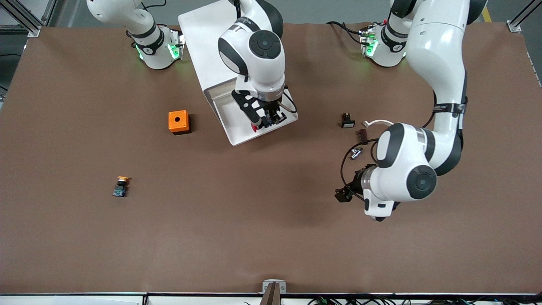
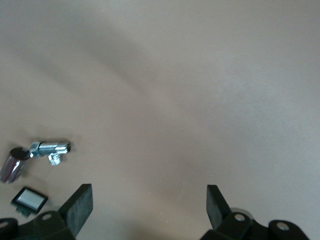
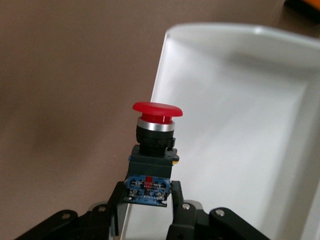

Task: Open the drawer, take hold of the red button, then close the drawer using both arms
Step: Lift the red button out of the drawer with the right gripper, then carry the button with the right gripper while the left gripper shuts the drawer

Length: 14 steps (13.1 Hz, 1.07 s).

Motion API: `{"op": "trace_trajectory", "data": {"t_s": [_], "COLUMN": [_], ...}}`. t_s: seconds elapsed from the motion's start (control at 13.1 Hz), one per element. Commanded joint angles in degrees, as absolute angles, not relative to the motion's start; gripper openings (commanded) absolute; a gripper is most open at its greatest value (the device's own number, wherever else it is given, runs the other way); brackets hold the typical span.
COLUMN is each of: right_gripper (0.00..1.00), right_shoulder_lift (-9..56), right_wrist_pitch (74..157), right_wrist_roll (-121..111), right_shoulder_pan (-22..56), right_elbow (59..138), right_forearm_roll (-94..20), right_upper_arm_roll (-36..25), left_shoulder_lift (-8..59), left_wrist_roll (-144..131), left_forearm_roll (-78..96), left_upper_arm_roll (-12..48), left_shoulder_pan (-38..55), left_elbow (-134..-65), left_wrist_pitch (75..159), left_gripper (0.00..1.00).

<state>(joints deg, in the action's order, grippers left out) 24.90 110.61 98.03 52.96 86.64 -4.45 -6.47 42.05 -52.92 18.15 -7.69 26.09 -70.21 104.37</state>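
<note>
Red-capped button (image 3: 154, 145) is pinched by right claw (image 3: 148, 200) over the open drawer (image 1: 237, 127) for lifting out, while left claw (image 2: 149, 202) waits spread above bare tabletop (image 1: 254, 212).

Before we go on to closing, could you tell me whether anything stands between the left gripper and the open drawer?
Nothing on the table does, but the right gripper, shut on the red button, hangs over the drawer. The left gripper waits open over bare table.
</note>
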Motion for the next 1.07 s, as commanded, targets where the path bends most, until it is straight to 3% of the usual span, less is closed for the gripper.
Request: {"op": "trace_trajectory", "data": {"t_s": [0.0, 0.53, 0.99], "right_gripper": [0.03, 0.03, 0.03], "right_shoulder_lift": [22.59, 20.57, 20.92], "right_wrist_pitch": [108.11, 105.29, 111.08], "right_wrist_roll": [86.62, 49.62, 13.07], "right_shoulder_pan": [47.13, 28.94, 15.32], "right_elbow": [85.87, 86.83, 92.10], "right_forearm_roll": [-4.13, -4.13, -4.66], "right_upper_arm_roll": [-6.06, -6.06, -5.98], "left_shoulder_lift": [40.87, 42.19, 41.75], "left_wrist_roll": [-52.65, -53.17, -59.04], "left_forearm_roll": [15.56, 15.12, 15.64], "left_upper_arm_roll": [-7.74, -6.86, -6.86], "left_shoulder_pan": [27.51, 39.35, 48.32], "left_elbow": [-71.37, -73.38, -77.78], "left_wrist_pitch": [107.39, 111.62, 108.47], "left_gripper": [1.00, 1.00, 1.00]}}
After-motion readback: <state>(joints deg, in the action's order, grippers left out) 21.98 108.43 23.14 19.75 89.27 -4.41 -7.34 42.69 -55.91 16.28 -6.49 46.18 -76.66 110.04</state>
